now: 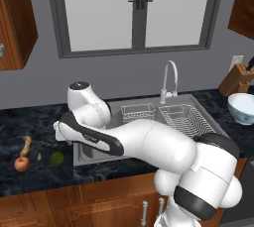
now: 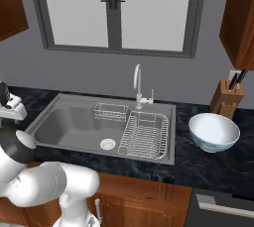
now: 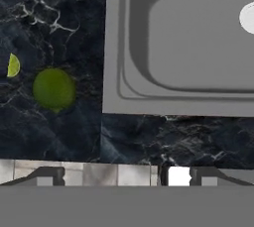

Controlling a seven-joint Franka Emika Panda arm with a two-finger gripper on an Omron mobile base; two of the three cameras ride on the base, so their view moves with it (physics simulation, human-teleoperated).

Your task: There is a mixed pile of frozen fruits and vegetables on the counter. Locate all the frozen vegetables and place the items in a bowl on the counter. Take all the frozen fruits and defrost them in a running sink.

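On the black counter, left of the sink, lie the green ball, a tiny green bit, a red-orange apple-like fruit and a slim banana-like fruit. My gripper hangs open and empty over the sink's front left corner. In the hand view the green ball sits left of the gripper line, with the tiny green bit farther left. The white bowl stands on the counter right of the sink.
A tall curved faucet rises behind the basin, and wire racks fill its right half beside the drain. A wooden knife block stands behind the bowl. Brown cabinets run below the counter, and a window is above.
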